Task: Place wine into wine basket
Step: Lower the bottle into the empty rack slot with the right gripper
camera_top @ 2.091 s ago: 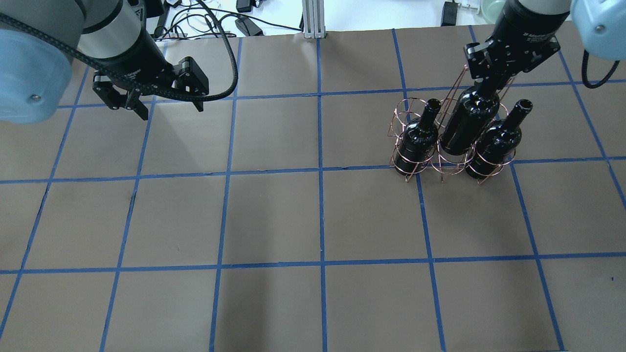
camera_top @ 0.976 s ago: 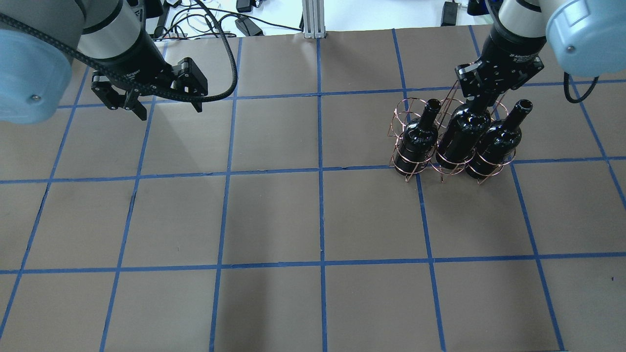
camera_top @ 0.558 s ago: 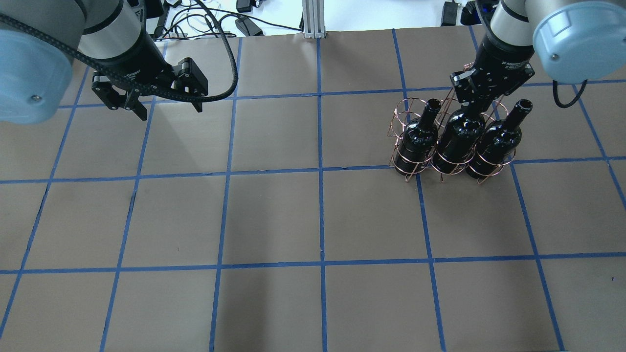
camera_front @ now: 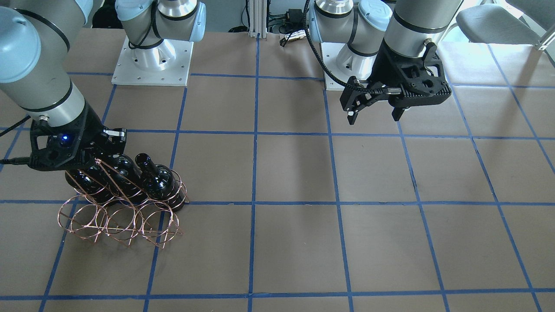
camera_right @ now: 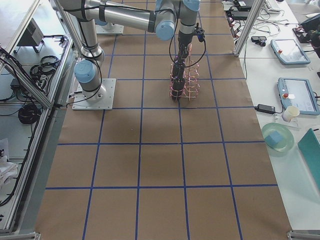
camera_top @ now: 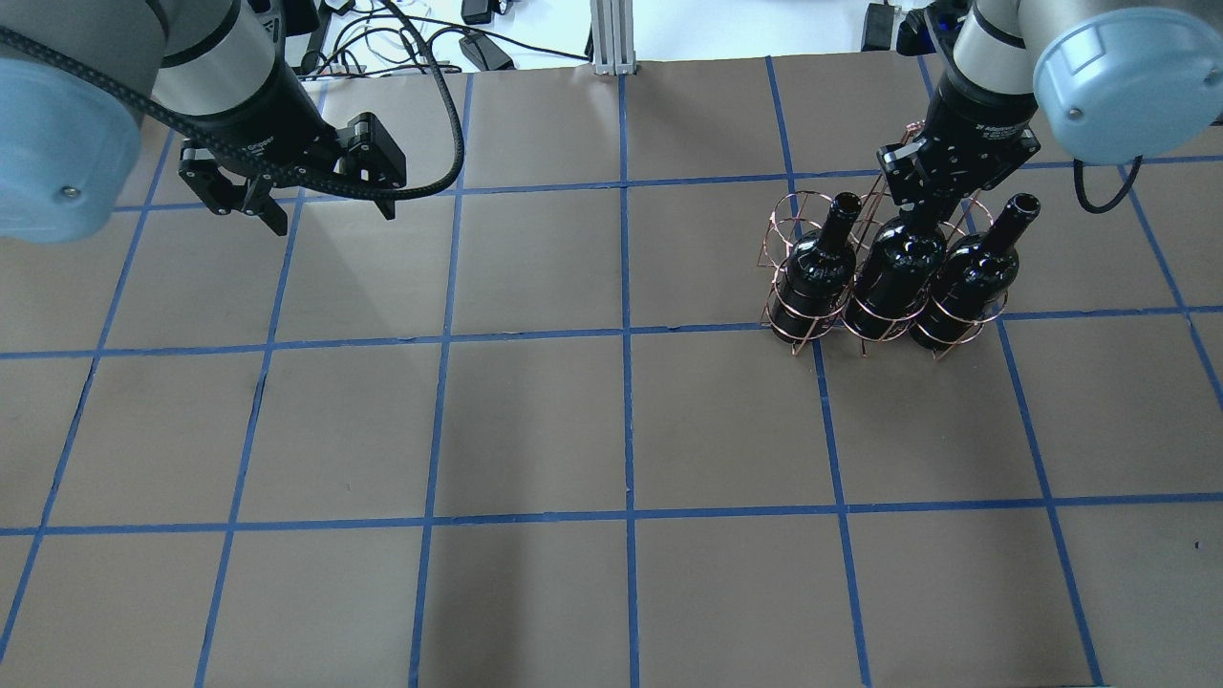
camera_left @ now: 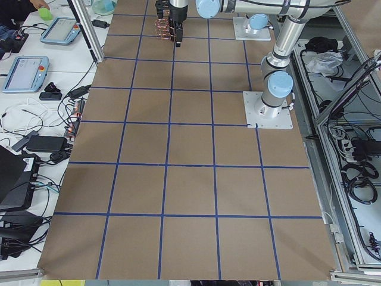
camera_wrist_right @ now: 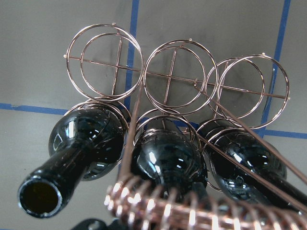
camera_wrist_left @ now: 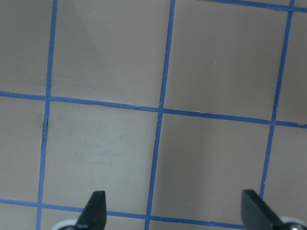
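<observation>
Three bottles (camera_top: 817, 272) are seated in the basket (camera_front: 119, 221) at 2 o'clock. Right gripper (camera_top: 929, 204) is set over the middle wine (camera_top: 898, 277), grip indeterminable; left gripper (camera_top: 332, 218) is spread.

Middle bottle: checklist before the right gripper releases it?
1. Middle bottle inside the basket's middle ring, robot-side row: ok.
2. Its base down on the table: cannot tell, base hidden.
3. Left bottle and right bottle upright in their own rings: ok.
4. Right gripper shut on the middle bottle's neck: ok.
5. Handle clear of the way up: cannot tell; its coil crosses close by the neck in the wrist view.
6. Left gripper open, far from the basket: ok.
</observation>
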### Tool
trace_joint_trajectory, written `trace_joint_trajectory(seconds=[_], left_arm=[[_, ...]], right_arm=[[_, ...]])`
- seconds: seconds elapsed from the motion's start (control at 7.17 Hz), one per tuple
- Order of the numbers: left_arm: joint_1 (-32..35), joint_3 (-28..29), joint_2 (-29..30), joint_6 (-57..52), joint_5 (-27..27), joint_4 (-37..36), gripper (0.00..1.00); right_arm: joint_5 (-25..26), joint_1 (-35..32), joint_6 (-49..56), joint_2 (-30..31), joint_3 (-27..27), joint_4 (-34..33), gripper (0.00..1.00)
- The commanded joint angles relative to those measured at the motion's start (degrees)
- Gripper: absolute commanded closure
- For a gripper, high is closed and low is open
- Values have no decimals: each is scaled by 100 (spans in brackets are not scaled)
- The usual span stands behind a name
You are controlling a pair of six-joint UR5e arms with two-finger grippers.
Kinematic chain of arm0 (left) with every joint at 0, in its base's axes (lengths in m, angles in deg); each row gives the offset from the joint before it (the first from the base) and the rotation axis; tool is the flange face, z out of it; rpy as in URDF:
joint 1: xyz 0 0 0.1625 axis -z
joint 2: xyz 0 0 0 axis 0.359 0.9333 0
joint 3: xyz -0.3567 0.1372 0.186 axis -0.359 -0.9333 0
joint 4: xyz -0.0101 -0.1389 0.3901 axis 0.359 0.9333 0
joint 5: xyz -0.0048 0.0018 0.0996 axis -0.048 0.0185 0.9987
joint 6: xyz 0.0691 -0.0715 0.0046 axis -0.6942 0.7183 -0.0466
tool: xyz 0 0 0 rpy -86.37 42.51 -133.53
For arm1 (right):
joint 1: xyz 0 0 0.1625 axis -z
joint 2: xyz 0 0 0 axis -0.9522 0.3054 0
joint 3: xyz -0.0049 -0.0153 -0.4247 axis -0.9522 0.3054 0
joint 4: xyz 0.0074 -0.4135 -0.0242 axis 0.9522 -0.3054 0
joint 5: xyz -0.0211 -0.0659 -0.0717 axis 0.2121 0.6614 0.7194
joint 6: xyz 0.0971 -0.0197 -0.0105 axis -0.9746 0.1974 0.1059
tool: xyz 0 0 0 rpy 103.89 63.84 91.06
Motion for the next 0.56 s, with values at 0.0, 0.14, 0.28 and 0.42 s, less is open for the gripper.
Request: trace_joint_trajectory(seconds=[0.0,0.14,0.28,0.42], left_arm=[[0,0,0,-2,0,0,0],[0,0,0,6,0,0,0],[0,0,0,6,0,0,0],[0,0,0,-2,0,0,0]], right_arm=[[-38,0,-76,-15,4,-26,19],[-21,0,-77,-15,4,-69,10],[-21,0,-94,-15,13,-174,5],[14,0,-86,20,65,-297,1]])
